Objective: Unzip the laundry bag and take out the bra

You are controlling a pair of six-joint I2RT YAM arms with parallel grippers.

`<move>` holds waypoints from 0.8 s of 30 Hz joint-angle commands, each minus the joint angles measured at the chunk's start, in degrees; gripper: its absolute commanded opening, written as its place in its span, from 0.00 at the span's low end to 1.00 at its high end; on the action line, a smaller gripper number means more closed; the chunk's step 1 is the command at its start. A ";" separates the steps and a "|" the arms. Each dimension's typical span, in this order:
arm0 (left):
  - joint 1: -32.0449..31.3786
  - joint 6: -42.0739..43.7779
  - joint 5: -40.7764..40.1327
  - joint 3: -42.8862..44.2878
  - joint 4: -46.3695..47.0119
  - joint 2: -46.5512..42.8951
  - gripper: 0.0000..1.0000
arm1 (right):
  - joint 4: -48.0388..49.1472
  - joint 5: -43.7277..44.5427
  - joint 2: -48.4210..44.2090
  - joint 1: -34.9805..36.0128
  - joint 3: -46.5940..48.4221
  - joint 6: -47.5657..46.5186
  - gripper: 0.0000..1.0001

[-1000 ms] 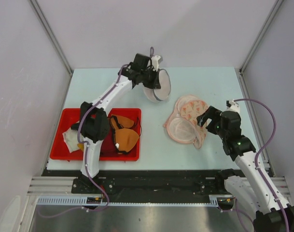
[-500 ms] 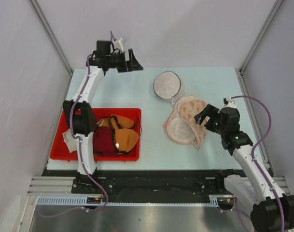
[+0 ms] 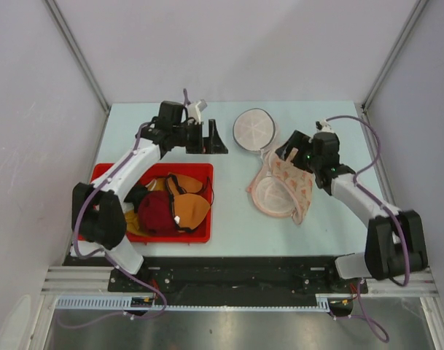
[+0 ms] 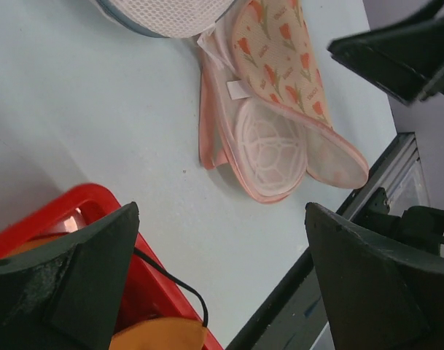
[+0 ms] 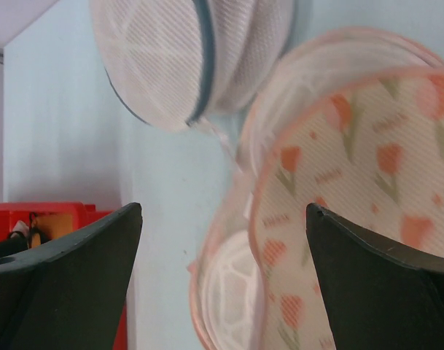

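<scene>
The laundry bag (image 3: 253, 128), a round white mesh drum with a dark hoop, lies at the back centre of the table; it also shows in the left wrist view (image 4: 170, 14) and the right wrist view (image 5: 178, 58). The bra is hidden; the mesh shows nothing clear inside. My left gripper (image 3: 206, 142) (image 4: 220, 211) stands open and empty just left of the bag, apart from it. My right gripper (image 3: 286, 152) (image 5: 223, 210) hangs open and empty just right of the bag, over the far edge of the pinkish bag.
A pinkish round mesh bag with peach tulip-patterned fabric (image 3: 280, 186) (image 4: 280, 109) (image 5: 353, 182) lies open right of centre, touching the laundry bag. A red tray (image 3: 210, 211) (image 4: 61, 219) at the near left holds orange (image 3: 189, 208) and maroon (image 3: 156, 215) bras.
My left gripper opened and let go of the laundry bag, which dropped flat onto the table; the arm swung left, then came back beside it. My right arm reached farther toward the bag.
</scene>
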 commanded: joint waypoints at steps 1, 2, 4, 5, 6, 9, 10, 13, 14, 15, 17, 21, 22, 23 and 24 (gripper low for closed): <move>0.76 -1.47 -3.06 -4.23 3.59 -5.97 1.00 | 11.08 -3.38 9.58 1.44 8.40 2.11 0.98; 0.76 -1.04 -3.33 -4.32 2.97 -6.42 1.00 | 11.43 -3.47 13.60 1.26 10.59 2.64 0.98; 0.59 -0.94 -2.89 -4.59 1.74 -8.08 1.00 | 13.45 -4.35 17.32 1.26 12.80 3.52 0.98; 0.50 -1.12 -3.06 -5.46 1.82 -8.88 1.00 | 14.42 -4.87 20.64 1.35 13.77 4.31 0.98; 0.24 -1.12 -3.94 -6.16 2.52 -9.50 1.00 | 15.64 -6.10 22.76 1.44 16.39 4.84 0.98; -0.46 -1.73 -10.68 -8.54 2.61 -11.17 1.00 | 18.01 -6.12 28.04 2.14 19.39 6.86 0.95; -0.56 -2.61 -11.84 -9.06 2.70 -11.43 1.00 | 18.90 -5.76 28.67 2.23 19.75 7.39 0.91; -0.99 -4.89 -13.17 -10.21 3.49 -11.61 1.00 | 20.84 -5.32 30.34 2.23 20.46 8.80 0.58; -1.26 -5.42 -13.96 -10.39 3.67 -11.52 1.00 | 21.80 -5.58 30.43 2.06 20.54 9.93 0.45; -2.04 -6.04 -15.53 -10.30 3.58 -11.52 1.00 | 22.16 -6.19 30.52 1.97 20.54 10.55 0.20; -3.27 -6.74 -22.20 -9.25 1.92 -10.83 1.00 | 22.77 -7.68 30.26 1.62 20.63 12.22 0.00; -3.54 -8.93 -26.00 -7.93 1.74 -9.86 1.00 | 16.82 -11.54 27.10 0.21 20.54 23.15 0.00; -3.54 -11.12 -25.74 -7.49 1.74 -9.59 1.00 | 15.58 -12.26 25.09 0.12 20.28 25.74 0.00; -3.54 -12.18 -23.04 -6.97 2.69 -9.50 1.00 | 16.00 -12.35 23.68 0.38 18.45 27.94 0.00; -3.54 -13.33 -20.06 -6.96 3.92 -9.07 1.00 | 17.75 -11.65 22.10 1.34 16.52 30.22 0.00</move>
